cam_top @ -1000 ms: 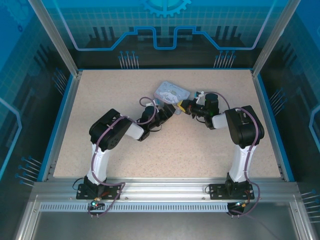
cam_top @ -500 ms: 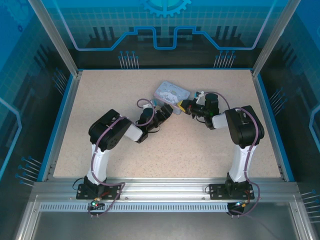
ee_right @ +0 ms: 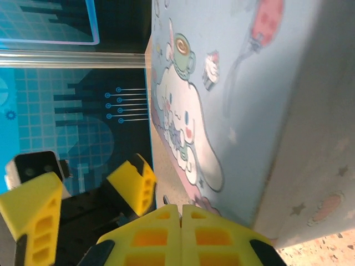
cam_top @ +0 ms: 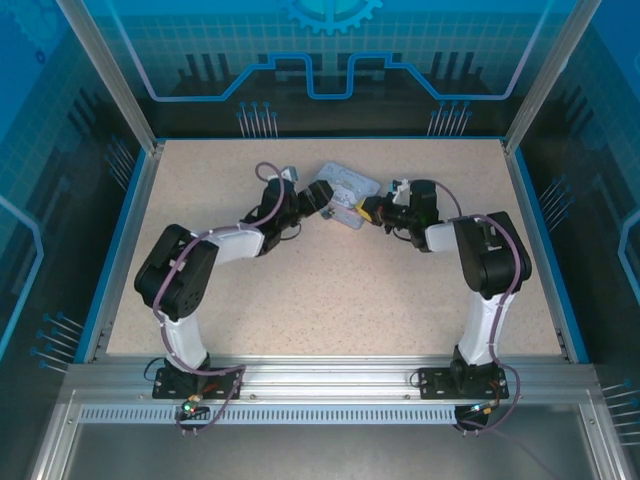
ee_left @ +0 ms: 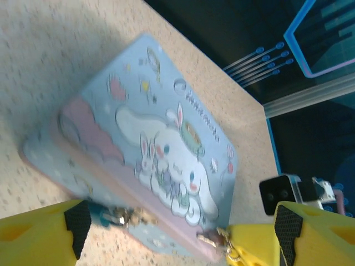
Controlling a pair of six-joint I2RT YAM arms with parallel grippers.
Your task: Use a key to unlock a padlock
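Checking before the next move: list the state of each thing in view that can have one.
left hand, open, fingers spread wide at the tin's front edge
right hand, shut, fingers pressed together beside the tin
tin, lid closed

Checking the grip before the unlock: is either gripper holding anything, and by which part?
Left gripper: open, nothing held. Right gripper: shut beside the tin box; whether anything is pinched between its fingertips cannot be told.

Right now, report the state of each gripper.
Left gripper: open.
Right gripper: closed; whether it pinches anything cannot be told.
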